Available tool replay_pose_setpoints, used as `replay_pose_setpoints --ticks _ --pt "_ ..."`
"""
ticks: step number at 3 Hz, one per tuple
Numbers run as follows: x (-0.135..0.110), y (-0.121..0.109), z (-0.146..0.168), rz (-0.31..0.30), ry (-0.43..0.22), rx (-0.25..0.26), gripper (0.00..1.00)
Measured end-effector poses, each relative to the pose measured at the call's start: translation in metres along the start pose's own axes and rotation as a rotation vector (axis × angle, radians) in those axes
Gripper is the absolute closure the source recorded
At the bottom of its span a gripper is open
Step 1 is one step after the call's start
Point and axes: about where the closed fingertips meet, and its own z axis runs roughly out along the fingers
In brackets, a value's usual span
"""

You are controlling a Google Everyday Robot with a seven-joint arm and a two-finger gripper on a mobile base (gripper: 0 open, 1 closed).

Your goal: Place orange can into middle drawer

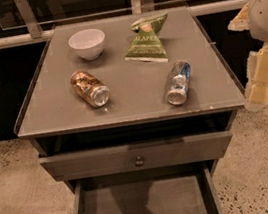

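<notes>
Far right — pincer (265, 80) beside cabinet (131, 86)

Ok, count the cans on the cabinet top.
2. The orange can lies left of centre on its side; the silver and blue can lies front right. None seem hidden. The gripper hangs right of the cabinet top.

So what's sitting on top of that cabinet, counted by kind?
Cans: 2 (orange can, silver and blue can)
White bowl: 1
Green snack bag: 1
Total: 4
The gripper hangs right of the cabinet, away from them.
</notes>
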Motion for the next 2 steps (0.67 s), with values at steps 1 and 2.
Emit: replay_pose_setpoints --ticks 1,2 --pt "0.000 0.000 0.000 0.000 0.000 0.000 0.00" --pt "-0.015 -0.008 0.019 0.001 -0.059 -0.007 0.00"
